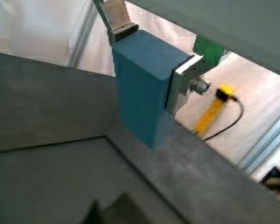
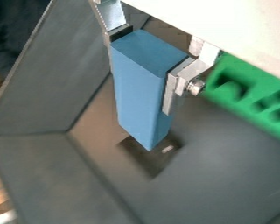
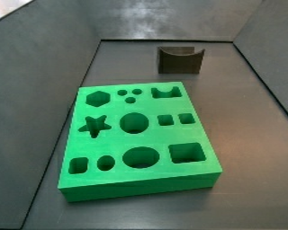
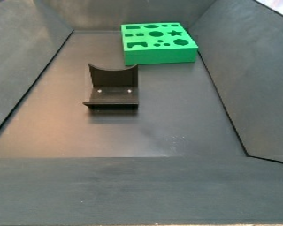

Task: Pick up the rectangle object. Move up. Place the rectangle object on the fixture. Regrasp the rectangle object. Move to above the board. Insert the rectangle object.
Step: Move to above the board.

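My gripper [image 1: 154,54] is shut on the rectangle object [image 1: 149,92], a light blue-grey block. One silver finger [image 1: 122,29] presses each side of its upper end. The block hangs lengthwise below the fingers, well above the dark floor, and shows the same way in both wrist views [image 2: 140,101], with the gripper [image 2: 150,54] closed on it. An edge of the green board [image 2: 255,94] lies beside the block. Both side views show the board [image 3: 134,186] [image 4: 163,58] and the dark notched fixture [image 3: 179,59] [image 4: 112,88] on the floor. The gripper and block are out of view there.
Dark sloping bin walls [image 4: 26,66] [image 3: 44,81] surround the floor. A yellow bar [image 1: 219,103] lies outside the bin. A dark patch [image 2: 154,153] shows on the floor under the block's lower end.
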You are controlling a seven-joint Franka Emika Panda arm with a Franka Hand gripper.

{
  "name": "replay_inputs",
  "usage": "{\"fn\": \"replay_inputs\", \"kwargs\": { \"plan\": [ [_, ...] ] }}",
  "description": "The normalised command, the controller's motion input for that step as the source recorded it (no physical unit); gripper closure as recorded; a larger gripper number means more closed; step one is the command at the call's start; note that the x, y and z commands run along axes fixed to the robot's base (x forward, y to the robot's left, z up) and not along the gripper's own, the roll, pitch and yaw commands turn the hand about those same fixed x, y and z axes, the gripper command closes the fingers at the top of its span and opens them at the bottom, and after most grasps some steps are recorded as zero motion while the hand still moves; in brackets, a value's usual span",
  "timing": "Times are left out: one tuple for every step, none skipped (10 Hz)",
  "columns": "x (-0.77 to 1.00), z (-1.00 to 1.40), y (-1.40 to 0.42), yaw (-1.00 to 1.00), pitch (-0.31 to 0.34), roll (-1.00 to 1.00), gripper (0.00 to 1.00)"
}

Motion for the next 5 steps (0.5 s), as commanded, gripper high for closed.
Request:
{"fn": "replay_inputs", "kwargs": {
  "plan": [
    [-0.72, 0.15, -1.00, -0.13, 0.009, -1.00, 1.00],
    [-0.73, 0.14, -1.00, -0.13, 0.012, -1.00, 1.00],
    [-0.77, 0.15, -1.00, -0.13, 0.014, -1.00, 1.00],
    [-0.67, 0.12, -0.81, -0.13, 0.014, -1.00, 1.00],
    [-0.47, 0.08, -0.50, -0.12, 0.008, -1.00, 1.00]
  ]
}}
